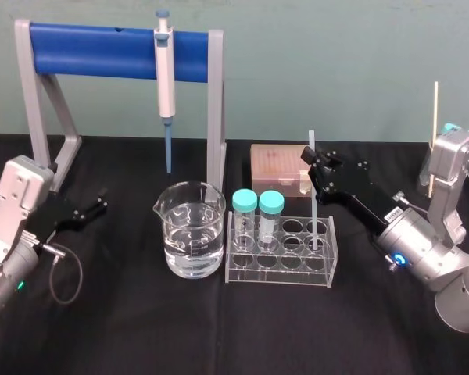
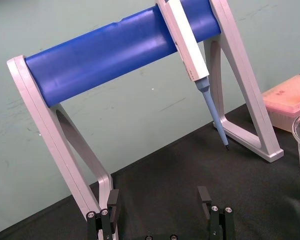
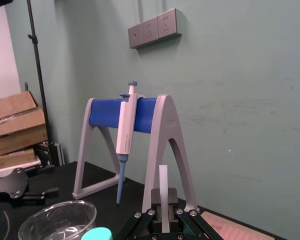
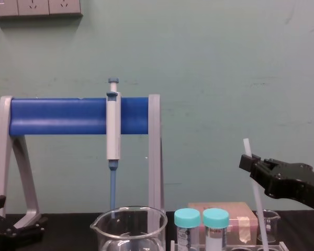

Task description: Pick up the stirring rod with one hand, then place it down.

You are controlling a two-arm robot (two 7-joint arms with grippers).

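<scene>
Stirring rod (image 1: 314,215), gripped upright by right pincer (image 1: 313,169), tip inside rack (image 1: 280,279); left pincer (image 1: 101,205) wide.

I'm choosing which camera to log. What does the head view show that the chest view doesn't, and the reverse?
Head view: where the rod's lower end sits, down in the rack at its right end, plus the rack's full grid of holes.
Chest view: the wall sockets, and the rod's slight tilt seen side-on.
Both: the right gripper shut on the rod, the left gripper parked open by the stand, the pipette hanging on it, the beaker and two capped tubes.
</scene>
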